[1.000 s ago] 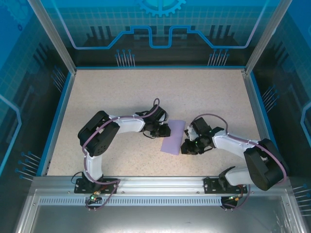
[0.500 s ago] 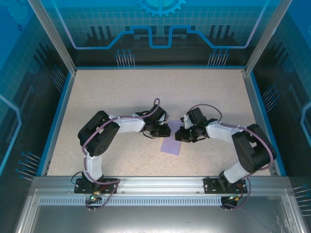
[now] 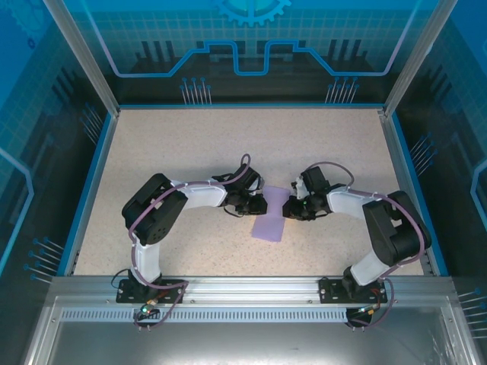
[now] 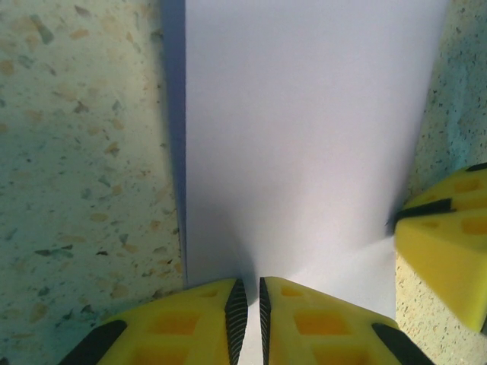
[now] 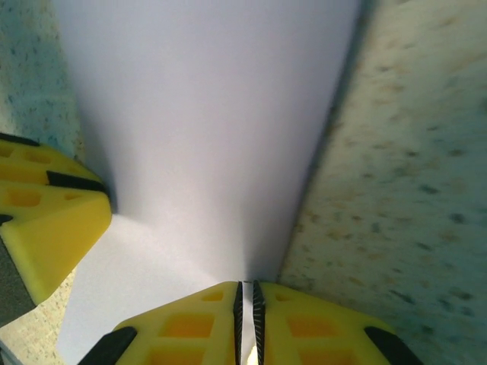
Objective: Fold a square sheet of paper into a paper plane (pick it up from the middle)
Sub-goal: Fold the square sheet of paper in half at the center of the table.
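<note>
**Lilac sheet pinched from both sides at mid-table**

The square sheet of paper (image 3: 272,222) lies in the middle of the speckled table (image 3: 190,144), plain and unmarked, reading from above as a tall rectangle. Its far end lifts off the surface between the two grippers; the near end rests flat. Bare tabletop runs well clear on every side, out to the blue rim (image 3: 243,106) and the glass back panel (image 3: 251,46) with its gear-and-circuit graphic.

The left gripper (image 3: 263,204) has its jaws drawn to a slit, with the paper's left edge nipped between them. The right gripper (image 3: 288,211) does likewise on the opposite edge. Both arms sit low with elbows bent outward and forearms angled in — wrists almost facing each other.
</note>
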Controlling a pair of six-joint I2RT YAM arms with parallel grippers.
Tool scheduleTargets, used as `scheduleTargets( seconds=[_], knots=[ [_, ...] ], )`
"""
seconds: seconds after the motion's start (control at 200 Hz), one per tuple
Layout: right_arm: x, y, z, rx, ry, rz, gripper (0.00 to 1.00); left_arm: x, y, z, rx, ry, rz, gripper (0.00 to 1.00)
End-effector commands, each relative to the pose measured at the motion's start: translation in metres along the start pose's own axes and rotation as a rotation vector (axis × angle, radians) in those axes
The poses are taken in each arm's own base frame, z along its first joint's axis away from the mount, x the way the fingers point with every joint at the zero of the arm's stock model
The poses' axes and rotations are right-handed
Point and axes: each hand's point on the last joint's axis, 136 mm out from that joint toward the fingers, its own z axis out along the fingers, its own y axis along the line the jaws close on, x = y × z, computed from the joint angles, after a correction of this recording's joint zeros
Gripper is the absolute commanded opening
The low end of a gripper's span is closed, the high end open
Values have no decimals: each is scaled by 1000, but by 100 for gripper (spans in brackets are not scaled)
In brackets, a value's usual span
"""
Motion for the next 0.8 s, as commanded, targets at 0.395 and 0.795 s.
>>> scheduleTargets(
  seconds=[0.395, 0.795],
  knots=[
    [-62, 31, -1, -82, -92, -21, 15, 39, 63, 12, -222, 136, -41, 19],
    [-78, -12, 15, -12, -102, 39, 15, 47, 70, 10, -236, 147, -47, 19]
  ],
)
